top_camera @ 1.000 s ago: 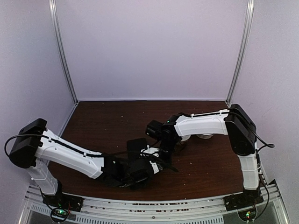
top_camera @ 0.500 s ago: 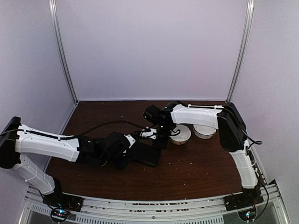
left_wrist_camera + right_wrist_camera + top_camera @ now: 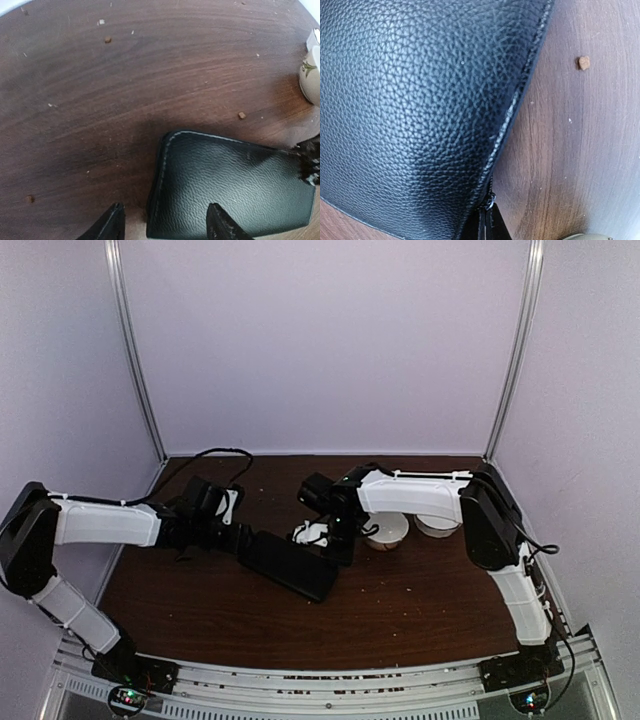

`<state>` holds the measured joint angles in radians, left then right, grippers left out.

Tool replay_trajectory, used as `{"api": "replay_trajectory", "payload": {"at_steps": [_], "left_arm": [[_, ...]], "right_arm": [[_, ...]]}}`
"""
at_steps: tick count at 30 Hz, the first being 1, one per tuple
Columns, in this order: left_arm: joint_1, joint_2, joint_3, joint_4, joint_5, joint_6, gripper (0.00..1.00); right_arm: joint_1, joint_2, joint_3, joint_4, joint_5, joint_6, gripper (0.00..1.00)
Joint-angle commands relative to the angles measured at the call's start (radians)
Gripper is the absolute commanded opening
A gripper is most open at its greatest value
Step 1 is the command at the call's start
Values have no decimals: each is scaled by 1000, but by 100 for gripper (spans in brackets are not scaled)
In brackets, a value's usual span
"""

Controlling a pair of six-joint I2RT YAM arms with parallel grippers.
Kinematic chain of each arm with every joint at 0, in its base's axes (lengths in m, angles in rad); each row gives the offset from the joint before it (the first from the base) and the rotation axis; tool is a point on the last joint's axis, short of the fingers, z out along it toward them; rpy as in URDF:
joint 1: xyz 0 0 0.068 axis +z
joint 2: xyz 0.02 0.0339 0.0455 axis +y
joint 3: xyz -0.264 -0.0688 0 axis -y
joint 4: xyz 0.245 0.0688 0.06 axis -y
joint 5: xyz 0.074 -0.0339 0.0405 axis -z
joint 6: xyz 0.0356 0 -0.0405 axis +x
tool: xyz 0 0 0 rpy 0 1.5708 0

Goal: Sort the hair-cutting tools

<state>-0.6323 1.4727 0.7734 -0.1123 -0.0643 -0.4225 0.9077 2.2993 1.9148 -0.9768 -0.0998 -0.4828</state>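
Opening step, apparently: right gripper (image 3: 487, 227) pressed shut at black case (image 3: 420, 100) zipper (image 3: 490, 201), frame bottom; left gripper (image 3: 165, 225) spread; unzip next.

The bench (image 3: 420, 600) is dark brown wood with a visible grain. A flat black case (image 3: 290, 565) with a pebbled, leather-like skin and a zipper along its edge lies on it. A white bowl (image 3: 388, 530) sits just beyond the case's right end, and a second white bowl (image 3: 438, 525) stands beside it, farther from the case. Small tan crumbs (image 3: 242, 115) dot the wood around the case.
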Motion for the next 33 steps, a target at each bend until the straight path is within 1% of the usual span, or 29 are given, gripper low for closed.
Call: {"api": "replay_trajectory", "payload": {"at_steps": [1, 3, 7, 9, 12, 14, 17, 19, 20, 21, 25, 29, 33], "left_arm": [[84, 97, 12, 130, 261, -56, 59], [117, 125, 5, 171, 306, -71, 59], [155, 176, 3, 233, 345, -76, 56], [167, 206, 4, 275, 391, -77, 52], [170, 246, 24, 284, 453, -67, 41], [170, 258, 30, 276, 467, -70, 32], [170, 258, 24, 253, 457, -78, 15], [170, 245, 5, 249, 448, -79, 8], [169, 232, -11, 252, 444, -78, 2], [170, 212, -26, 251, 437, -78, 0], [170, 117, -101, 247, 402, -86, 0], [170, 9, -192, 216, 311, -123, 0], [171, -127, -290, 198, 167, -204, 0]], "right_arm": [[22, 31, 26, 33, -14, -10, 0], [23, 29, 25, 33, -18, -13, 0], [22, 31, 27, 37, -28, -13, 0], [23, 31, 29, 34, -31, -13, 0], [23, 29, 26, 29, -32, -14, 0], [24, 26, 22, 30, -34, -14, 0], [23, 25, 20, 32, -32, -16, 0], [23, 23, 18, 31, -30, -17, 0], [22, 21, 17, 31, -27, -17, 0], [22, 18, 15, 27, -23, -18, 0], [16, -14, -26, 38, -21, -20, 0], [1, -46, -70, 55, -41, -11, 0], [-19, -54, -103, 53, -38, 1, 0]]}}
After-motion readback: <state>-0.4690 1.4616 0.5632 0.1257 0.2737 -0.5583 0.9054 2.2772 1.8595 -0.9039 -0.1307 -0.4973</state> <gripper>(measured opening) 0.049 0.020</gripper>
